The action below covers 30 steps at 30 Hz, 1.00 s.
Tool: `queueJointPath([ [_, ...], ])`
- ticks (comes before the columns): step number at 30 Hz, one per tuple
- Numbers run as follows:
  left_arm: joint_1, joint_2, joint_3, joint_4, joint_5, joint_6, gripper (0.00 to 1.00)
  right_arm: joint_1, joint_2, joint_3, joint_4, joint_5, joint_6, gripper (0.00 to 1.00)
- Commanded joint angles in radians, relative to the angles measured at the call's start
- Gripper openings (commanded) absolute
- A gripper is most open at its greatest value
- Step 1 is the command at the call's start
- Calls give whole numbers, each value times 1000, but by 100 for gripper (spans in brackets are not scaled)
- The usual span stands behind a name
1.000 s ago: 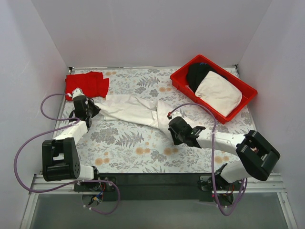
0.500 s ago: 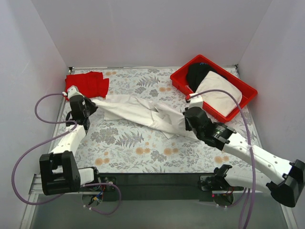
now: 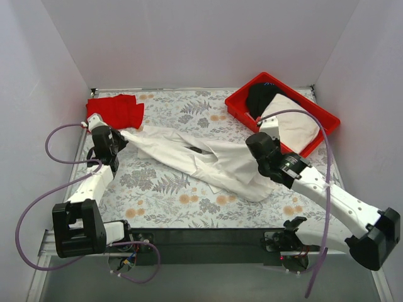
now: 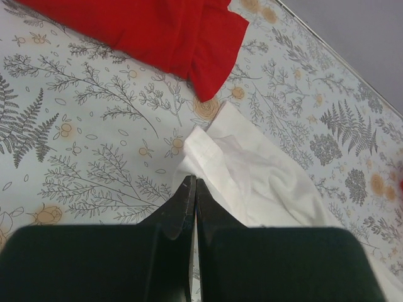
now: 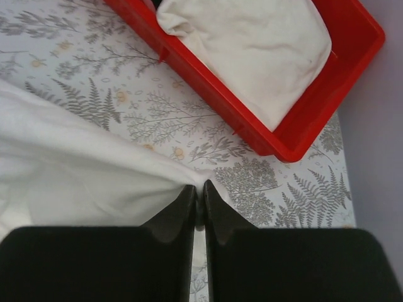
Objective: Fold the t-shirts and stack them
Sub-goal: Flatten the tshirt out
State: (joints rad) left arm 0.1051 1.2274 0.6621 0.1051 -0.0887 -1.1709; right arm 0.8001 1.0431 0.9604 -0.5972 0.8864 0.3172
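Pinching the white shirt (image 3: 208, 162) at opposite ends, the left gripper (image 4: 192, 184) is clenched far left of the tray (image 3: 332, 119), the right gripper (image 5: 198, 190) clenched just beside it. Shirt lies stretched between them. Light, limp cloth; seams and corners should hold best.

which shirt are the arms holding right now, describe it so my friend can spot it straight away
On the flowered table, a white t-shirt lies slantwise across the middle, pinched at its ends by the left gripper and the right gripper. Unlike the folded red shirt in the far left corner and the cream bundle in the red tray, it is unfolded and pulled long.
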Motion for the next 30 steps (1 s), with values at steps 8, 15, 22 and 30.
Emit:
queueJointPath([
  [8, 10, 6, -21, 31, 38, 13, 0, -6, 147, 43, 219, -226, -67, 54],
  [15, 10, 23, -21, 36, 60, 10, 0, 77, 290, -38, 442, -607, -70, 51],
  [22, 10, 40, -18, 41, 69, 7, 0, 137, 435, -67, 471, -676, -89, 53],
  [30, 8, 58, -15, 47, 79, 4, 0, 157, 506, -95, 482, -698, -92, 56],
])
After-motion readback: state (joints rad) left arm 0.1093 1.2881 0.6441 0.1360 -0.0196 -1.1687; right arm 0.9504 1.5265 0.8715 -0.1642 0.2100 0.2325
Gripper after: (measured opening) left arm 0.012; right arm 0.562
